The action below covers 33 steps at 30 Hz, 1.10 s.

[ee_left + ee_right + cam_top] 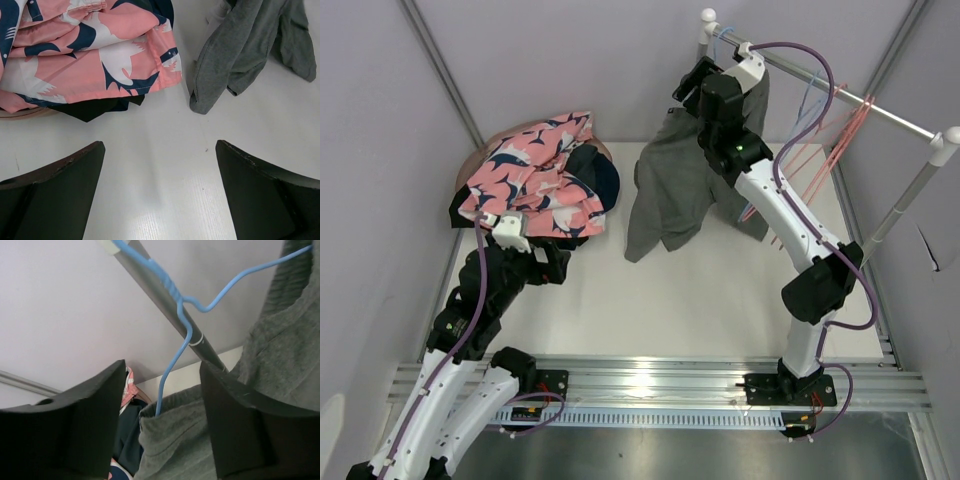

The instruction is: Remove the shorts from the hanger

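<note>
Jaws open on both arms: right gripper (162, 371) beside the blue hanger (176, 347) carrying the grey shorts (280, 360); left gripper (160, 145) idle over the table (160, 200). Cloth likely soft, light; pinch the waistband (172, 415)

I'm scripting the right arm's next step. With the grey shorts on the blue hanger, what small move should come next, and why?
Probably ease the right gripper forward and shut it on the waistband of the grey shorts. Its jaws stand open, the waistband edge lies just between them, and the shorts hang from the blue hanger.
</note>
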Available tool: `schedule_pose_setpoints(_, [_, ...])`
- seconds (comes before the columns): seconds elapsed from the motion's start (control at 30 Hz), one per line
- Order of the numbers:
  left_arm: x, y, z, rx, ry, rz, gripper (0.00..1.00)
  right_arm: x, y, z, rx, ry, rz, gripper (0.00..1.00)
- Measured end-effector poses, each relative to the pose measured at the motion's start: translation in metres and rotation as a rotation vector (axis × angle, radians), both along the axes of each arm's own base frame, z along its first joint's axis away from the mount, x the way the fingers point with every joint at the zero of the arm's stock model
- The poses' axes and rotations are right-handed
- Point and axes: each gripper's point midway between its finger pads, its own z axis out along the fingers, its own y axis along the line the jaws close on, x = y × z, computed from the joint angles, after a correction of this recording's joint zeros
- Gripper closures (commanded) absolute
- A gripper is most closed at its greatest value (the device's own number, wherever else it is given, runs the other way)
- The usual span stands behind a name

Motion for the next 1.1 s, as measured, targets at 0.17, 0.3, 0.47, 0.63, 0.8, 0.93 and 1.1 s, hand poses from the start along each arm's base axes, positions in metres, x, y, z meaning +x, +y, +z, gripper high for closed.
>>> schedule_pose_setpoints(0.17, [0.0, -0.001, 0.0, 0.0, 0.0, -0.004, 0.01, 0.002, -0.002, 0.003, 0.009, -0.013, -0.008, 0.22])
schedule_pose_setpoints(0.3, [0.0, -0.001, 0.0, 0.0, 0.0, -0.004, 0.01, 0.006, -0.001, 0.0, 0.011, -0.017, -0.011, 0.3])
schedule_pose_setpoints(0.47, [0.0, -0.001, -0.001, 0.001, 0.003, -0.006, 0.01, 0.018, 0.003, -0.013, 0.009, 0.001, -0.012, 0.77])
schedule_pose_setpoints(0.63, [0.0, -0.002, -0.003, 0.004, 0.011, -0.008, 0.01, 0.025, 0.008, -0.026, 0.024, 0.022, -0.011, 1.0])
schedule_pose_setpoints(0.8, [0.0, -0.003, -0.003, 0.005, 0.013, -0.013, 0.01, 0.024, 0.009, -0.025, 0.025, 0.021, -0.008, 1.0])
schedule_pose_setpoints(0.93, [0.001, -0.003, -0.004, 0.005, 0.013, -0.012, 0.01, 0.016, 0.007, -0.022, 0.013, 0.03, -0.003, 1.0])
schedule_pose_setpoints(1.1, [0.002, -0.005, -0.001, 0.002, 0.011, -0.019, 0.01, -0.011, 0.001, -0.008, 0.004, 0.031, 0.013, 1.0])
